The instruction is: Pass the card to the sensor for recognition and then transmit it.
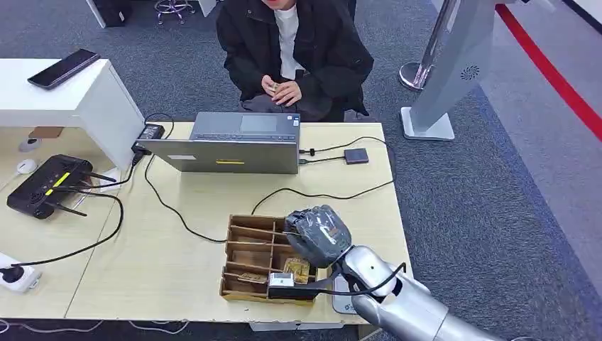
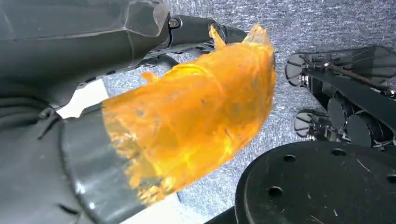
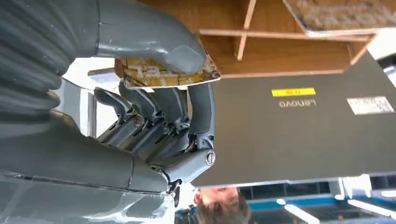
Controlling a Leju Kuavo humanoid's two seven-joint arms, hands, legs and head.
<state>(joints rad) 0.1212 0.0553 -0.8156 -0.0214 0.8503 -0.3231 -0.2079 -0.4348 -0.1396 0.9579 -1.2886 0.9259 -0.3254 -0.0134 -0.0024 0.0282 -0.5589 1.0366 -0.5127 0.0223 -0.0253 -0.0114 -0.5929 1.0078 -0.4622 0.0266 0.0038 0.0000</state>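
Note:
My right hand [image 1: 317,234] hovers over the right side of a wooden compartment tray [image 1: 245,229] at the table's front. In the right wrist view the thumb [image 3: 154,39] presses a worn yellowish card [image 3: 187,77] against the fingers [image 3: 159,109], so the card is pinched just above the tray [image 3: 280,56]. Another patterned card [image 3: 345,16] lies in a tray compartment. A small dark square device [image 1: 356,155] on a cable lies on the table to the right of the laptop [image 1: 238,145]. My left hand [image 2: 140,107], partly wrapped in orange film, hangs over grey carpet holding nothing, its fingers [image 2: 196,30] stretched out.
A person [image 1: 291,50] sits behind the table facing me, both hands together. Black cables [image 1: 319,190] cross the tabletop between laptop and tray. A router [image 1: 46,186] and a power strip [image 1: 18,275] sit at the left. A light pad [image 1: 343,297] lies at the front edge under my right arm.

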